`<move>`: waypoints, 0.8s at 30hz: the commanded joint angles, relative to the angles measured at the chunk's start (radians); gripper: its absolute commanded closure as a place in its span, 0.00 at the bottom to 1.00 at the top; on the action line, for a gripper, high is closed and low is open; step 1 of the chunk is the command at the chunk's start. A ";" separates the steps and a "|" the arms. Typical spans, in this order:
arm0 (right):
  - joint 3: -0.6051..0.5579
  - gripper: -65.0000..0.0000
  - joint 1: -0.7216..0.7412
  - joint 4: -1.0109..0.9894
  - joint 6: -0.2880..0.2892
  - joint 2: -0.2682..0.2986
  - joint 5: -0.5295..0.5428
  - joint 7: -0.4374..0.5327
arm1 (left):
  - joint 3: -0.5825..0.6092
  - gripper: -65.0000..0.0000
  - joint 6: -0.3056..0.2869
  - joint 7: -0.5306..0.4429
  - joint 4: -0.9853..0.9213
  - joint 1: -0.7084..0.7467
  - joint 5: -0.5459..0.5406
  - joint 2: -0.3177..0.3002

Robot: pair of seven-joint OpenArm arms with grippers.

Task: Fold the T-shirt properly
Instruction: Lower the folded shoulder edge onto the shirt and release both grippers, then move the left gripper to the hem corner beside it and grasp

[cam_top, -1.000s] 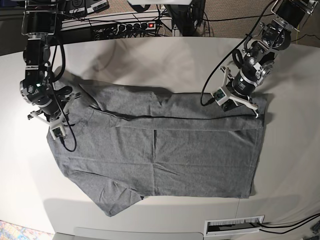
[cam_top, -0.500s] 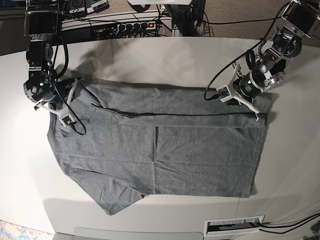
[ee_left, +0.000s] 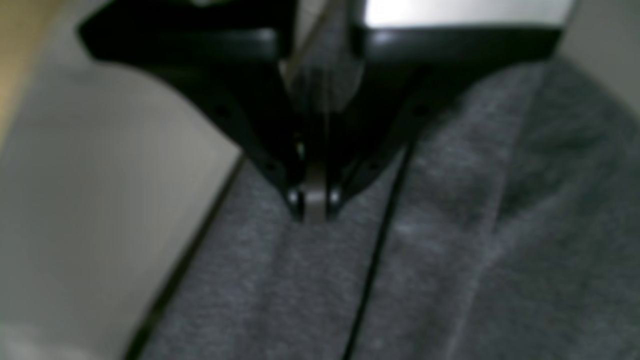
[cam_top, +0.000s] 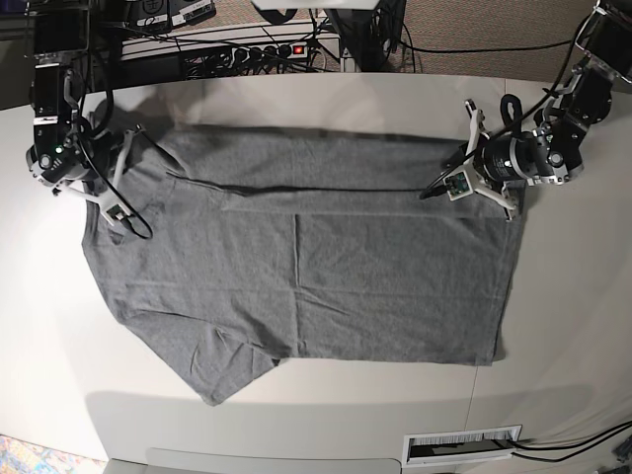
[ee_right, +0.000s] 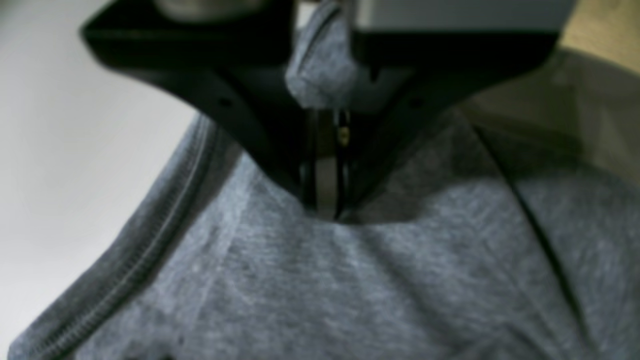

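In the left wrist view the left gripper (ee_left: 315, 202) has its black jaws pressed together on a pinch of the T-shirt (ee_left: 450, 260), whose grey fabric lies beside the white table (ee_left: 100, 200). The right wrist view shows the right gripper (ee_right: 325, 200) likewise clamped on the shirt near a stitched hem. From the base view the shirt spreads wide across the table, one gripper at each far corner

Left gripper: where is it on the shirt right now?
In the base view the left gripper sits at the right, shut on the T-shirt at its far right corner, near the white table's back edge.
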 commanded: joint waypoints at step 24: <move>0.123 1.00 -0.151 0.229 0.003 0.046 -0.040 0.045 | 0.009 1.00 -0.029 0.367 0.284 -0.012 -0.215 -0.162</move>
